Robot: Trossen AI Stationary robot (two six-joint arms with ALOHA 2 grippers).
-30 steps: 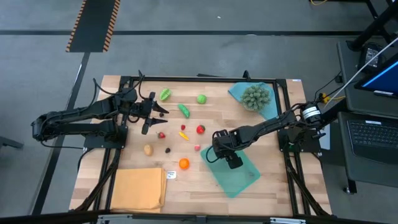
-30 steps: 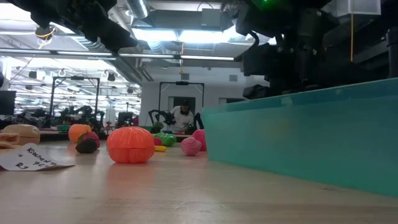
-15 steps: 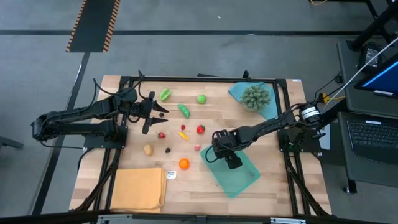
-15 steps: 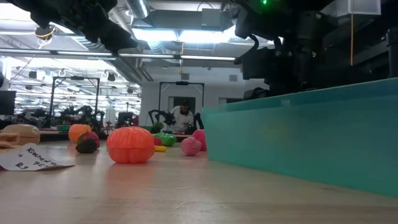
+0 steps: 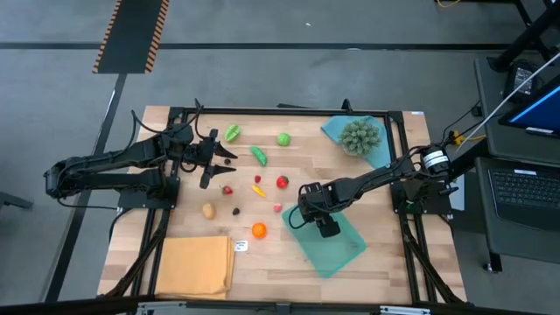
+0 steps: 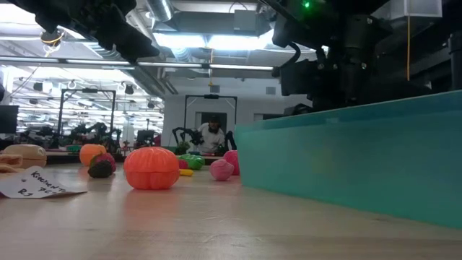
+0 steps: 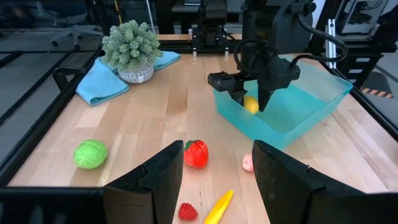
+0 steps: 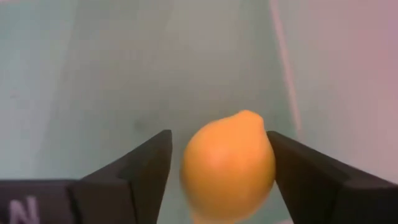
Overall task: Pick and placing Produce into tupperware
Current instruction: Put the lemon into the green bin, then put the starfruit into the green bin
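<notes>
Since a second ago we see little change on the table: the right gripper [image 5: 314, 220] still hangs over the far end of the tupperware [image 5: 346, 247], but its fingers [image 8: 134, 163] now stand slightly apart from the yellow lemon [image 8: 228, 167] between them, a gap showing on one side. That lemon sits low inside the tupperware. Farther off, other produce lies loose on the table [image 5: 197, 236], and the left gripper [image 5: 219, 159] hovers open and empty.

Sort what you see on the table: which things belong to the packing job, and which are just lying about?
Job: lemon between the right pincer fingers; teal tub; tomato; orange; cabbage.

Lying about: spiky plant; blue cloth; yellow cloth; paper note.
</notes>
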